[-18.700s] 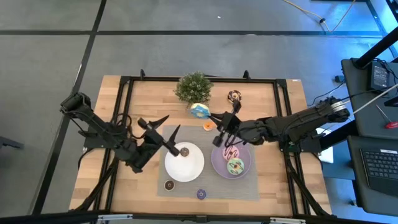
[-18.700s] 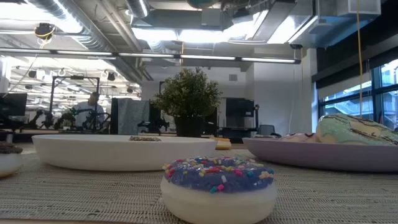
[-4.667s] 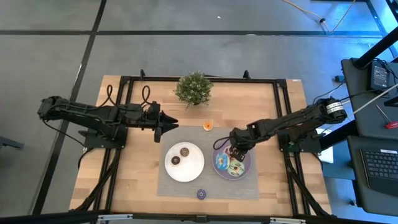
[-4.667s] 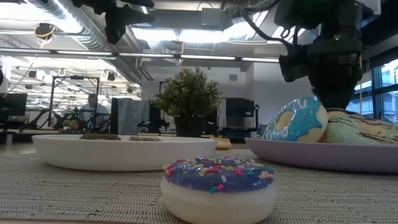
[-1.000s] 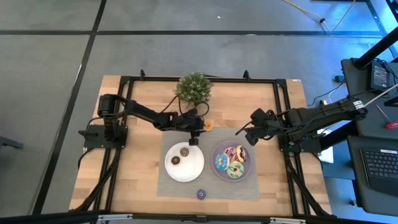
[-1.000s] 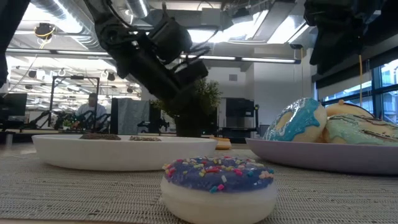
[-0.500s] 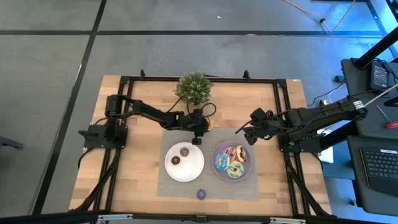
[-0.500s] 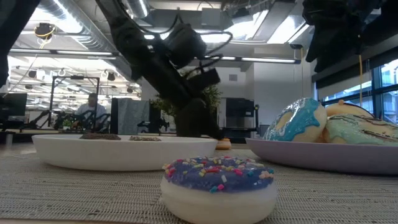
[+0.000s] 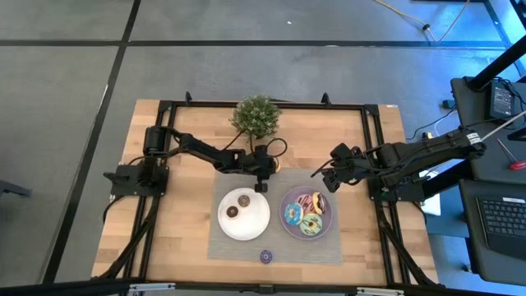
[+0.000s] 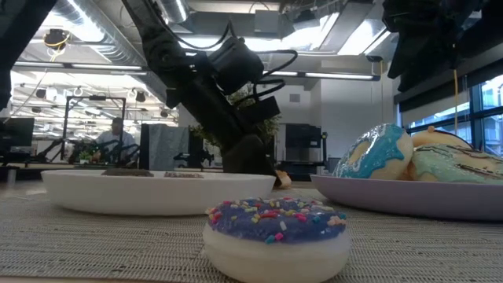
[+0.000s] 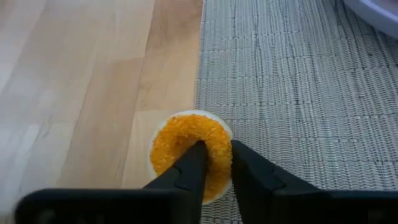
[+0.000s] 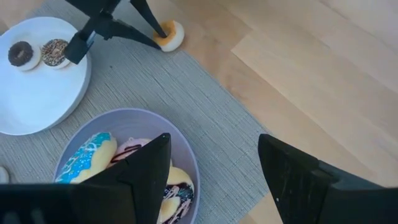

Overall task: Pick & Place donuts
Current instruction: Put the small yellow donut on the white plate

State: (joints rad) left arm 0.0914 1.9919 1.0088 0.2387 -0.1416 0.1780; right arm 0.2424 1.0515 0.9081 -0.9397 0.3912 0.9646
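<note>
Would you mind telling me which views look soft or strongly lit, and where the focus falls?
Low view: purple mini donut sharp, room behind bright with ceiling lights, arms dark silhouettes. Left wrist view: orange mini donut clear, left gripper blurred at the frame edge. Right wrist view: own fingers soft, plates crisp.

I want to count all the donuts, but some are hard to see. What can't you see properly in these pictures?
- Purple plate, high view: the big donuts overlap, so the pile is hard to count.
- Orange donut, low view: the left pincer covers nearly all of it.
- Two small donuts on the white plate, low view: only their tops show over the rim.
- Purple sprinkled donut, high view: too small for detail.
</note>
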